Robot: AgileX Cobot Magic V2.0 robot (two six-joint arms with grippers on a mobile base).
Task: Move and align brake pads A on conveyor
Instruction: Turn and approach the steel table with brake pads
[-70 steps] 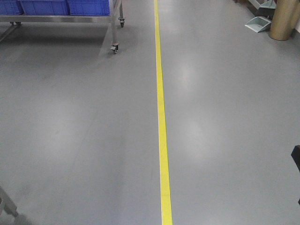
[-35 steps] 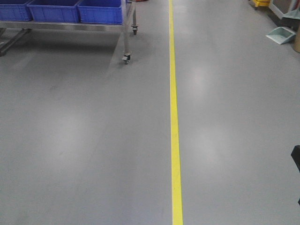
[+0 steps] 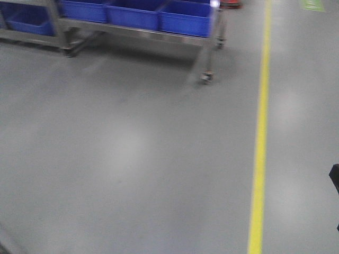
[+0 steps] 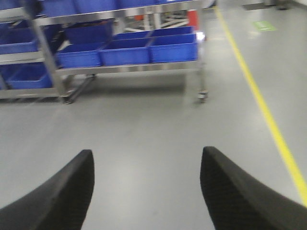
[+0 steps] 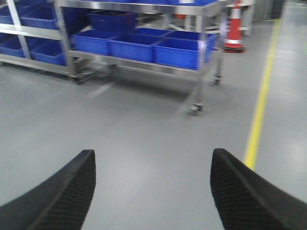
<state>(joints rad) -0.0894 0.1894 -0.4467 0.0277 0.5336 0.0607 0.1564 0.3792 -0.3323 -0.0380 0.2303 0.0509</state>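
Front view, blurred:
- Floor (image 3: 132,159): smooth grey, fills most of the frame.
- Yellow line (image 3: 259,143): runs down the right side, leaning slightly left toward the bottom. Half a second ago it stood near the centre.
- Rack (image 3: 137,33): steel, spans the top from the left edge past the middle. Earlier only its end showed in the upper left.
- Blue bins (image 3: 185,21): in a row on the rack's low shelf.
- Caster (image 3: 205,78): at the rack's right leg, now right of centre. Before it sat left of centre.
- Dark part (image 3: 335,180): at the right edge, same spot as earlier.
- The pale dustpan seen at upper right half a second ago is out of frame.

Left wrist view:
- Left gripper (image 4: 146,158): two black textured fingers (image 4: 67,196) spread wide at the bottom, nothing between them, only floor beyond.
- Rack with blue bins across the top, yellow line at right, green floor mark (image 4: 263,26) at upper right.

Right wrist view:
- Right gripper (image 5: 152,158): fingers (image 5: 240,196) likewise wide apart and holding nothing.
- Rack and bins in the upper half, cone (image 5: 234,26) at upper right.

Pads, conveyor: in none of the three views, so their place cannot be told
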